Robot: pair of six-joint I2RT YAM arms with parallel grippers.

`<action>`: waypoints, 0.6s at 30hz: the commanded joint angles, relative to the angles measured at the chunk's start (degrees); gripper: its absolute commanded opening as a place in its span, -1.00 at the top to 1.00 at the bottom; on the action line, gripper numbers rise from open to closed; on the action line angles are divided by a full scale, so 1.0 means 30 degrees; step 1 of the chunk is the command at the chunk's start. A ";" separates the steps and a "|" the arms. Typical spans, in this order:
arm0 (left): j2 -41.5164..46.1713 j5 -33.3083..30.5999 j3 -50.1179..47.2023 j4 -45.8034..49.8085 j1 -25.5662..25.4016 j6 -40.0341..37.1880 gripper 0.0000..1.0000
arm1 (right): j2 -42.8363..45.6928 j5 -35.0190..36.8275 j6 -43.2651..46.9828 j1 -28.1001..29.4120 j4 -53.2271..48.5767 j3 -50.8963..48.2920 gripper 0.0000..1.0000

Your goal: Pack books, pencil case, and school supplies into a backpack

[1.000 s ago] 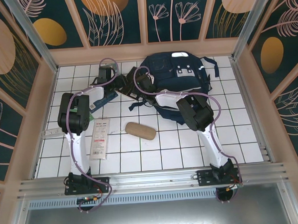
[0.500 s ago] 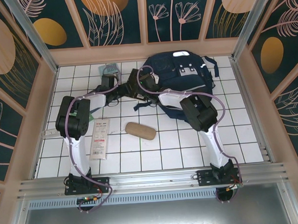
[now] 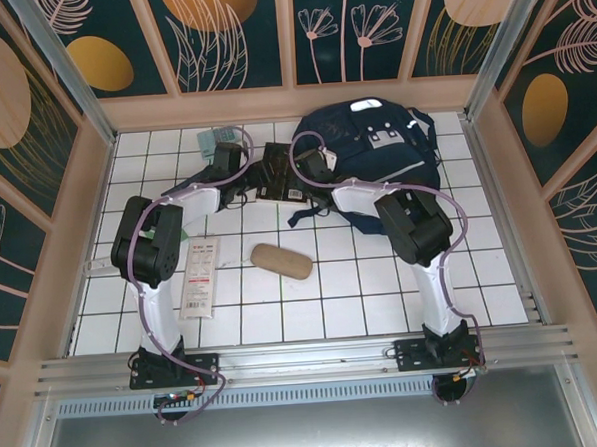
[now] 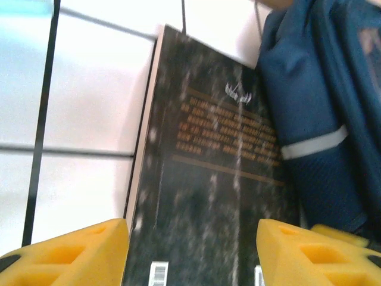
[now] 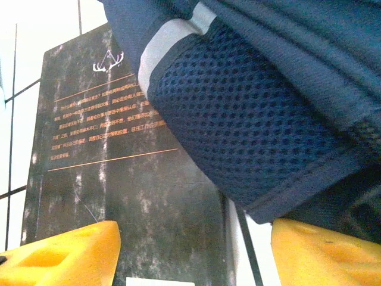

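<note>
The black book (image 3: 277, 173) with gold lettering lies flat on the tiles, just left of the navy backpack (image 3: 380, 149). My left gripper (image 3: 247, 188) hovers at the book's left side, jaws open, with the cover (image 4: 214, 190) under its yellow fingertips (image 4: 77, 250). From the right, my right gripper (image 3: 311, 170) reaches in, open, over the book's edge (image 5: 119, 179) and the backpack's mesh side pocket (image 5: 250, 119). Nothing is held. The tan pencil case (image 3: 281, 261) and the white packet with red print (image 3: 201, 277) lie nearer the front. A pale teal calculator (image 3: 214, 138) sits at the back left.
The backpack's dark straps (image 3: 318, 214) trail onto the tiles below the right forearm. Its fabric (image 4: 321, 119) overlaps the book's right edge. Wooden walls (image 3: 87, 195) enclose the table on three sides.
Both arms have moved to the right. The backpack has shifted back and to the right, uncovering the black book. The right jaws have widened. The calculator has come more fully into view.
</note>
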State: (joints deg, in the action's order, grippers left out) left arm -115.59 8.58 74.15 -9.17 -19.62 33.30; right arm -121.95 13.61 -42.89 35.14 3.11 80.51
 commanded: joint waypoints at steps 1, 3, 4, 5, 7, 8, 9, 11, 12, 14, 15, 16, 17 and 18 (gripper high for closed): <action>-0.0891 -0.0602 0.1280 0.0726 0.0063 -0.0833 -0.18 | 0.1042 0.0518 0.0481 -0.0716 -0.0368 -0.0612 -0.38; -0.1408 -0.0601 0.1902 0.1003 0.0057 -0.1076 -0.19 | 0.0607 -0.0801 0.0355 -0.1117 -0.0123 -0.0508 -0.36; -0.1653 -0.0568 0.2153 0.1141 0.0064 -0.1117 -0.19 | 0.0410 -0.1154 0.0376 -0.1164 0.0066 -0.0444 -0.35; -0.1912 -0.0531 0.2435 0.1279 0.0059 -0.1159 -0.19 | 0.0171 -0.1357 0.0482 -0.1161 0.0199 -0.0328 -0.34; -0.2264 -0.0562 0.2813 0.1494 0.0057 -0.1234 -0.19 | -0.0147 -0.1401 0.0702 -0.0980 0.0373 -0.0092 -0.33; -0.2351 -0.0669 0.2936 0.1573 0.0057 -0.1255 -0.19 | -0.0145 -0.1054 0.0657 -0.0849 0.0339 -0.0046 -0.33; -0.2350 -0.0704 0.2931 0.1525 0.0057 -0.1318 -0.19 | 0.0014 -0.0761 0.0714 -0.0654 0.0628 -0.0219 -0.32; -0.2398 -0.0743 0.2941 0.1504 0.0064 -0.1356 -0.19 | 0.0356 -0.0263 0.0849 -0.0436 0.1082 -0.0543 -0.33; -0.2426 -0.0750 0.2995 0.1540 0.0062 -0.1376 -0.19 | 0.0479 -0.0120 0.0928 -0.0349 0.1049 -0.0517 -0.33; -0.2427 -0.0807 0.2993 0.1505 0.0064 -0.1436 -0.20 | 0.0572 -0.0057 0.1218 -0.0152 0.0964 -0.0292 -0.32; -0.2399 -0.0871 0.2951 0.1476 0.0063 -0.1450 -0.20 | 0.0556 0.0026 0.1390 -0.0037 0.0835 -0.0061 -0.32; -0.2368 -0.0939 0.2895 0.1409 0.0049 -0.1448 -0.20 | 0.0496 0.0060 0.1534 0.0098 0.0716 0.0142 -0.32; -0.2390 -0.0925 0.2858 0.1361 0.0042 -0.1410 -0.20 | 0.0401 0.0093 0.1679 0.0207 0.0619 0.0391 -0.32; -0.2412 -0.0848 0.2872 0.1357 0.0064 -0.1410 -0.20 | 0.0277 0.0109 0.1714 0.0324 0.0506 0.0639 -0.32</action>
State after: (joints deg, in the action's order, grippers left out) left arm -122.65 6.79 81.56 -5.32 -19.62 30.22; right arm -121.03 12.16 -40.07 34.96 4.45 79.94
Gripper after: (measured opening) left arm 0.600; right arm 0.661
